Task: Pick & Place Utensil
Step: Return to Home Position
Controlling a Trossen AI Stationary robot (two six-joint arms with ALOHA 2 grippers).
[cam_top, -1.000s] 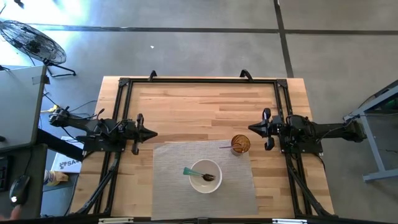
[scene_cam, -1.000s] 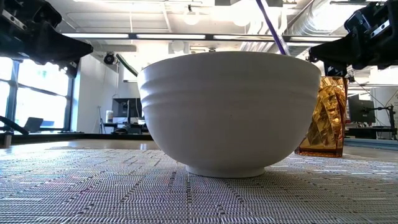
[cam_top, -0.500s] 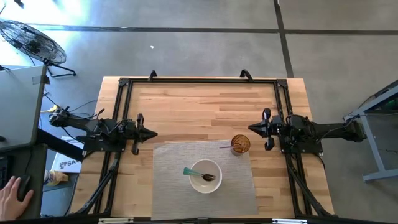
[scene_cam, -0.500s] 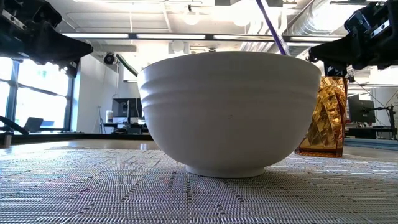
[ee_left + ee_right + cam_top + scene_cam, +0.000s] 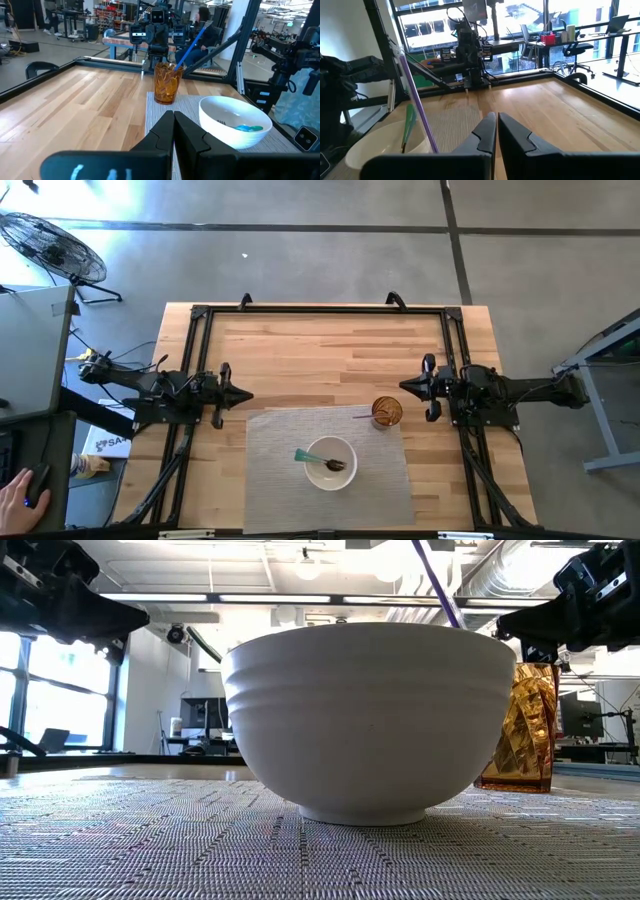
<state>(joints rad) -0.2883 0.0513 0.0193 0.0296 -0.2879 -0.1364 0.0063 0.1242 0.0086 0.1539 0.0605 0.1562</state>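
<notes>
A white bowl (image 5: 330,463) stands on a grey placemat (image 5: 270,470). A teal utensil (image 5: 304,456) leans over the bowl's left rim, and a dark spoon (image 5: 336,465) lies inside. Right of the bowl, farther back, an amber glass (image 5: 387,412) holds a thin purple utensil (image 5: 437,580) that slants out of it. My left gripper (image 5: 246,393) hovers shut at the mat's far left corner. My right gripper (image 5: 403,387) hovers shut just beyond the glass, on its right. In the left wrist view the glass (image 5: 167,82) and bowl (image 5: 235,122) lie ahead of the shut fingers (image 5: 174,131).
Bare wooden table top (image 5: 320,350) stretches beyond the mat to the far edge. A black frame (image 5: 325,310) runs along the table's far and side edges. A person's hand (image 5: 15,498) rests at a desk off the table's left.
Both arms and everything on the table have kept still. A person's hand has come onto the desk beside the table's left.
</notes>
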